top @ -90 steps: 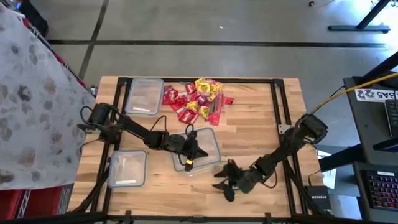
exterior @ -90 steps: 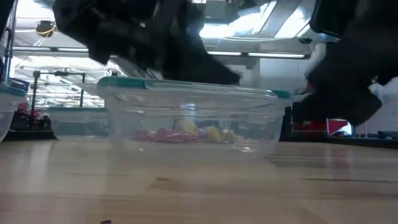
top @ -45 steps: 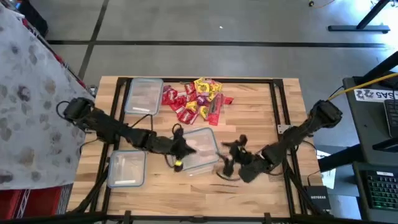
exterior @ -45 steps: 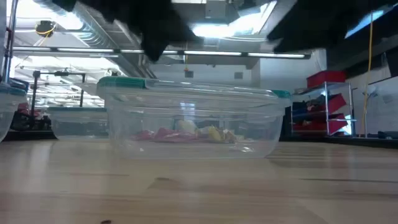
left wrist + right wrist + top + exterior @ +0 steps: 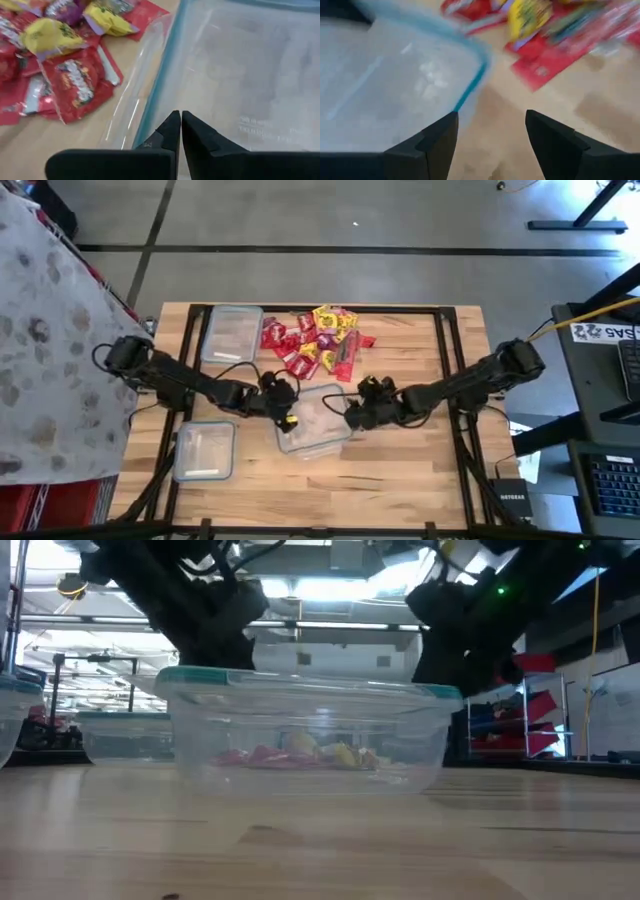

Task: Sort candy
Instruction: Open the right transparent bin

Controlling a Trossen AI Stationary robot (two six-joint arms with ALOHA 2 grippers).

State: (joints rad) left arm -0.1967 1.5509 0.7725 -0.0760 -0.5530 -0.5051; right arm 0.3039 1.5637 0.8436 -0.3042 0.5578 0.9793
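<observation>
Left hand (image 5: 180,122) pinched closed, right hand (image 5: 490,131) spread wide, flanking 1 of 3 tubs (image 5: 318,420) beside 1 candy pile (image 5: 315,340)

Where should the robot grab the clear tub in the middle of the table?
Probably by its rim. The middle tub sits closed, so a gripper could pinch the lid's edge from the side. The right gripper, open, is beside the tub's right edge, clear of the candy heaped behind. The left gripper, shut, is at the tub's left edge.

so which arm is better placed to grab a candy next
Probably the right. Its gripper has open fingers pointing toward the candy, beside the clear tub. The left gripper is shut at that tub's rim.
</observation>
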